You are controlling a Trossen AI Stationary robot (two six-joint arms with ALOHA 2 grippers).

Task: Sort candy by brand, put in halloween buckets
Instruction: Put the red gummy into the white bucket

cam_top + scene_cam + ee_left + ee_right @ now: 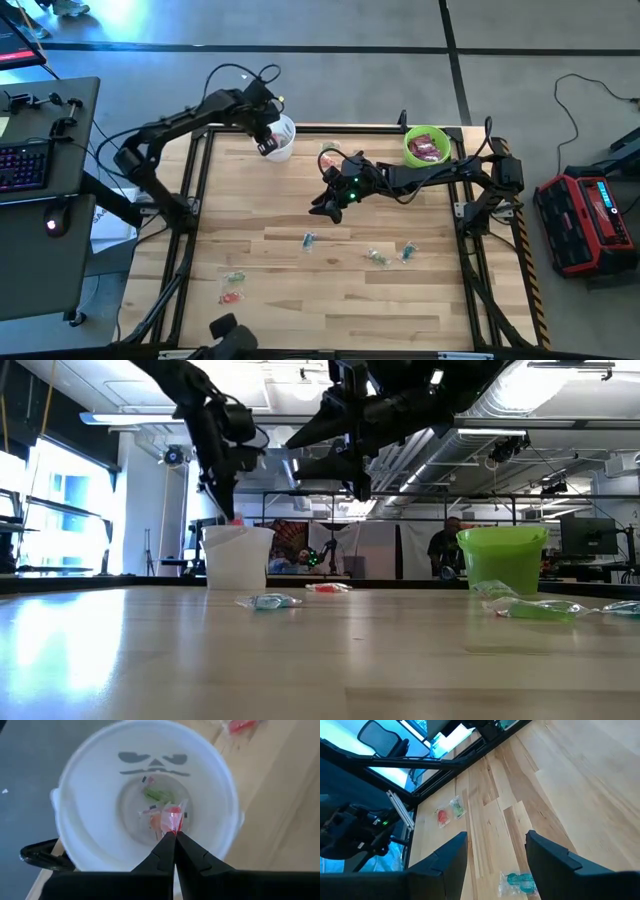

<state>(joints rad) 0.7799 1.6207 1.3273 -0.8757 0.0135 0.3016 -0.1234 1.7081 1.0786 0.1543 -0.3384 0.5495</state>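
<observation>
The white bucket [284,141] stands at the table's far edge, left of centre, with green and orange clear-wrapped candy [157,796] on its floor. My left gripper [175,835] hangs over its mouth, shut on a red clear-wrapped candy [174,816]. The lime green bucket [427,147] stands at the far right and holds magenta packets [429,150]. My right gripper [497,855] hovers open above the table's middle, with nothing between its fingers. Loose candy [308,240] lies on the wood. My left gripper pinches the red candy by the near end of its clear wrapper [173,827], only at the fingertips. The fingers slant steeply down from above the bucket's mouth. The candy sticks out beyond the tips, over the bucket's inside and clear of the pieces on its floor.
Bluish and green pieces [378,257] lie near the table's middle right, and a green and a red piece [233,287] at the near left. A red piece [328,150] lies between the buckets. A desk with a keyboard [22,165] stands left of the table, and a red case [585,220] on its right.
</observation>
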